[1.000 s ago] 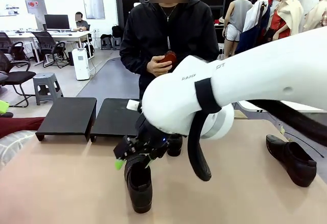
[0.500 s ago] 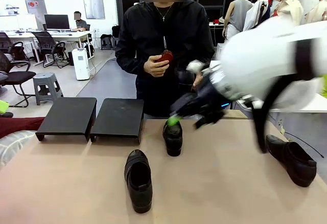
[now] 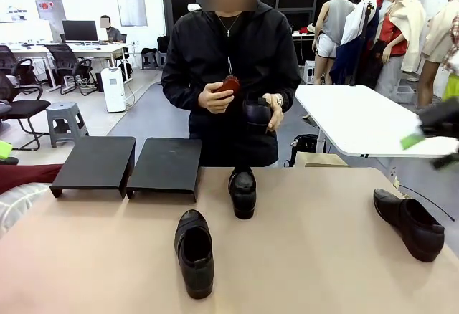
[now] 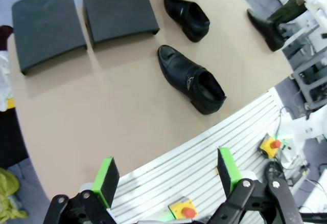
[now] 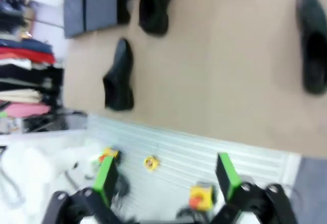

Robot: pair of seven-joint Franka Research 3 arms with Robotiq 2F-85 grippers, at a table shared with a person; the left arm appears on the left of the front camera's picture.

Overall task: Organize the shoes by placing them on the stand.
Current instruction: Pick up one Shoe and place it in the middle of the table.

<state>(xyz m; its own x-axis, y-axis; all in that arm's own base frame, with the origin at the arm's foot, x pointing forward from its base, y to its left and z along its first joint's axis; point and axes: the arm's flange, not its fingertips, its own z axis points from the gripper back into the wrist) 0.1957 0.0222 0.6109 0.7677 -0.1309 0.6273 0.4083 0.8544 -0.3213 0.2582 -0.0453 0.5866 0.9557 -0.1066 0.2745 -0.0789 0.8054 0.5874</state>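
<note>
**Effectors.** The left gripper, black with two green-padded fingers, stands spread wide with nothing between the pads, high over the near edge of the tan tabletop. The right gripper is likewise spread and empty, high off the table's right side. Its wrist view is smeared.

**Task items.** Three black glossy leather slip-on shoes lie on the tabletop:
- the near shoe at centre
- the far shoe just beside the stand
- the right shoe close to the table's right edge, well apart from the stand

The matte-black sloped stand, two rectangular platforms side by side at the far left, carries no shoe.

**Surroundings.** The person's hands at the far side hold a small red object and a dark item. Whether that item is a shoe cannot be told.

**Hazards, as judged.**
- Glossy leather may slip between the pads if it is pinched on the curved upper.
- A nudge during approach could push the right shoe off the edge.
- A shoe released tilted may slide down the slope.
- Either arm reaching for the far shoe passes near the person's hands.
</note>
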